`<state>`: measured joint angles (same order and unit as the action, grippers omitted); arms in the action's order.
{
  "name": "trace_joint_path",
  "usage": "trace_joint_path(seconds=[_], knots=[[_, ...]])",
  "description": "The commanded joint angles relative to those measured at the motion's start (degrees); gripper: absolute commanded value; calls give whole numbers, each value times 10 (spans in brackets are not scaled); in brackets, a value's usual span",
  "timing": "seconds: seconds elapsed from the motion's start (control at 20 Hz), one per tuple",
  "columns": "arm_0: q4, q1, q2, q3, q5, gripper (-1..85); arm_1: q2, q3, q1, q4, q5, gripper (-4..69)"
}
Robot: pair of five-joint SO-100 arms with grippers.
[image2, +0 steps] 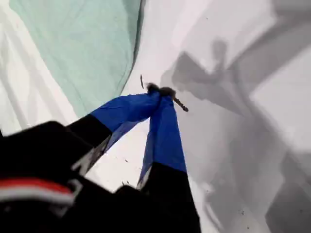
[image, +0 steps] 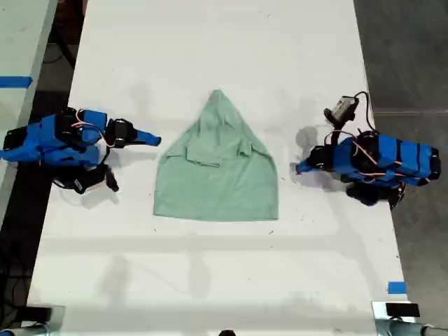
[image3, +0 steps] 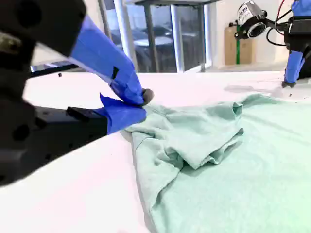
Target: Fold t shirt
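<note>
My first pincer (image: 298,168) (image2: 160,91) is clenched, its blue tips pressed together with nothing between them. It sits low over the white surface (image: 210,42), just beside the edge of the pale mint-green cloth t shirt (image: 217,168) (image2: 82,48) on the exterior view's right. My second pincer (image: 158,140) (image3: 143,97) is clenched too and holds nothing. It's just beside the shirt's opposite edge, on the exterior view's left.

The t shirt (image3: 233,170) lies flat mid-surface between both arms. The sleeves are folded in, so the top narrows to a point toward the exterior view's top, and there's a bunched fold across the middle. The bottom hem is straight.

A small grey camera (image: 343,107) (image3: 250,19) with wires sits on the first arm. Nothing lies between either pincer and the cloth.

Further out there's a strip of blue tape (image: 396,287) at the surface edge, exterior view's lower right, and grey floor (image: 406,56) beyond. A second pale table with another blue tape strip (image: 15,82) is at the exterior view's left edge.
</note>
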<state>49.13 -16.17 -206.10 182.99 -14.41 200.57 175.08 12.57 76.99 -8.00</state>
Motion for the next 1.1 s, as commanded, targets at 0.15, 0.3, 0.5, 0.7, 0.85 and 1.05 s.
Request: trace_joint_path(seconds=[0.15, 0.3, 0.5, 0.7, 0.85, 1.05], knots=[[2, -6, -4, 5, 13, -2, -39, -66, -32, 37, 76, -13], [3, -7, -4, 5, 16, -2, -294, -248, -80, 30, 106, -13], [3, -5, -4, 5, 16, -2, -611, -399, -130, -31, 139, 118], [3, -5, -4, 5, 16, -2, -795, -489, -139, -91, 124, 162], [4, -4, -4, 5, 16, -2, -873, -533, -134, -122, 108, 179], [4, -4, -4, 5, 16, -2, -950, -548, -113, -182, 88, 107]])
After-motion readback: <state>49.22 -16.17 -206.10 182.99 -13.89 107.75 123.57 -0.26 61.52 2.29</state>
